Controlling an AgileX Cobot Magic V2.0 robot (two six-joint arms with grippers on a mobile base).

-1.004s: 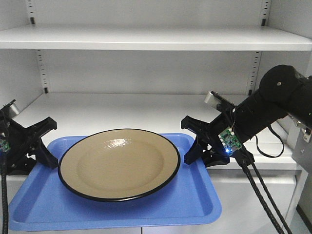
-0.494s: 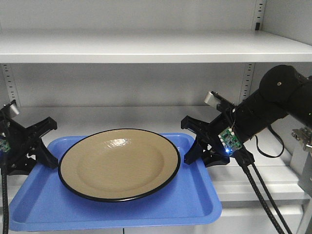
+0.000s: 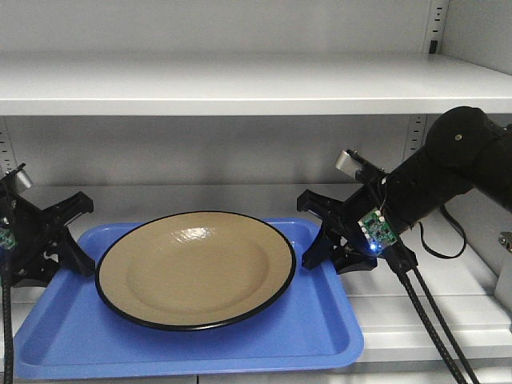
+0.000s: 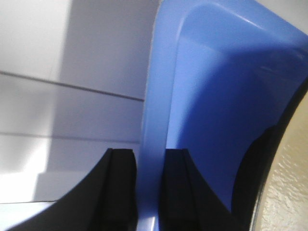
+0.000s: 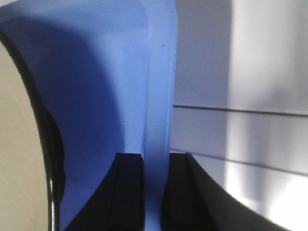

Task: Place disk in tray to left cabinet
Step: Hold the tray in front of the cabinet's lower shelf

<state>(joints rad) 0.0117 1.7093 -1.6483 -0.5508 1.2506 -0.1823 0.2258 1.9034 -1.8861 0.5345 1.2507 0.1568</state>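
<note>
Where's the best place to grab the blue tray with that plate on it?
Grip the tray by its raised rim at the two short ends, coming in from left and right. The disk fills the middle, and the thin rim fits between the fingers.

Cabinet: light grey metal shelving, filling the front view.
Upper shelf: wide, flat, pale, spanning the full width; front edge level.
Lower shelf: flat, pale grey, running back to meet the panel.
Back panel: plain grey, darker just under the upper shelf.
Uprights: slotted strips, one at each side of the panel.
Light: bright on shelf tops, soft shade beneath; source out of view.
</note>
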